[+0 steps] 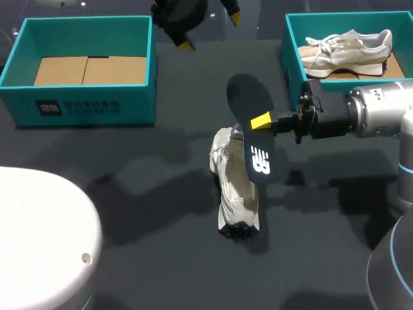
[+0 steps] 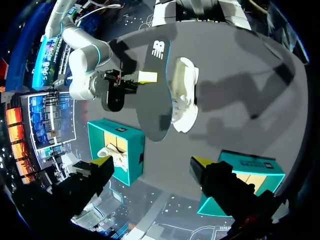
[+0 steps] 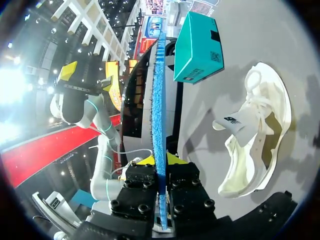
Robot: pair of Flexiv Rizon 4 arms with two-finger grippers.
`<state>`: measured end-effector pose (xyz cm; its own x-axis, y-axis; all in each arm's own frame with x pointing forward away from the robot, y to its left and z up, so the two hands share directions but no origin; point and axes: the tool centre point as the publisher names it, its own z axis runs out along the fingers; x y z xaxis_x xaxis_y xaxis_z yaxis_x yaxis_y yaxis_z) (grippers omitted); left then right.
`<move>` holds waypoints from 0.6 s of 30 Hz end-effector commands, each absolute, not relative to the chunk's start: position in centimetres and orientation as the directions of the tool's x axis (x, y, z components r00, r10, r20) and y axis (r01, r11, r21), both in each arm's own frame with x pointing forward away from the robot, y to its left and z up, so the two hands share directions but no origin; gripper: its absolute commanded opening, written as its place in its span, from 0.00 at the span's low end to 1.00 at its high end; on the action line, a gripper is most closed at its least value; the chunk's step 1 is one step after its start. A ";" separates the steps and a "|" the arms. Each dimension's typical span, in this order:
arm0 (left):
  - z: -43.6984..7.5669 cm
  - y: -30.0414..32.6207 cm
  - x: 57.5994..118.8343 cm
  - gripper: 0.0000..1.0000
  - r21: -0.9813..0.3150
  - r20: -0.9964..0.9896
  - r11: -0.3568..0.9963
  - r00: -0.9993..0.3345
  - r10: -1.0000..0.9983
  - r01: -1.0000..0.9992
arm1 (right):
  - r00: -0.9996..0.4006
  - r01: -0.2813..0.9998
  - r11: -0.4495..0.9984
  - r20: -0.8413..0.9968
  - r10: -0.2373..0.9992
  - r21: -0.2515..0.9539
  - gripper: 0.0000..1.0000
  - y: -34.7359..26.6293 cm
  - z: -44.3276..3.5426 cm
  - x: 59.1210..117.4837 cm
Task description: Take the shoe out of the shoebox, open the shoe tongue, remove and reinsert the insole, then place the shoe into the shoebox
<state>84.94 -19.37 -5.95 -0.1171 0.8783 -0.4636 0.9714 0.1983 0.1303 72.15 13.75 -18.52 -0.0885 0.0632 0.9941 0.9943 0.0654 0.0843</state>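
Note:
A white shoe [image 1: 235, 187] lies on the dark table, its tongue pulled up, seen also in the right wrist view [image 3: 255, 135] and the left wrist view [image 2: 184, 95]. Above it my right gripper [image 1: 261, 121] is shut on the dark insole [image 1: 250, 126], holding it by one edge. In the right wrist view the insole [image 3: 159, 115] stands edge-on, blue, between the yellow tips of that gripper [image 3: 159, 160]. My left gripper [image 1: 210, 29] hangs high at the table's far middle, open and with nothing in it [image 2: 150, 165]. The insole [image 2: 152, 90] shows ahead of it.
A teal shoebox [image 1: 77, 106] with a cardboard floor stands at the far left. A second teal shoebox [image 1: 290, 58] at the far right holds another pale shoe [image 1: 348, 48]. A white rounded body [image 1: 39, 232] fills the near left corner.

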 end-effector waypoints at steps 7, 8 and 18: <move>-5.7 -22.6 85.7 1.00 0.130 -0.175 0.151 -0.127 0.976 0.980 | -0.088 0.994 0.064 0.994 0.065 0.084 0.00 13.9 -18.6 72.1; -5.7 -22.8 85.6 1.00 0.132 -0.173 0.147 -0.123 0.977 0.980 | -0.088 0.994 0.064 0.994 0.065 0.084 0.00 13.9 -18.6 72.1; -6.1 -23.9 85.0 1.00 0.143 -0.165 0.133 -0.109 0.980 0.981 | -0.088 0.994 0.064 0.994 0.065 0.084 0.00 13.9 -18.6 72.1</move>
<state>84.99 -23.63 -6.23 -0.0996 0.9689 -0.2264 0.9808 0.1339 0.1417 72.17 13.79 -18.54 -0.0885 0.0637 0.9940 0.9943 0.0660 0.0843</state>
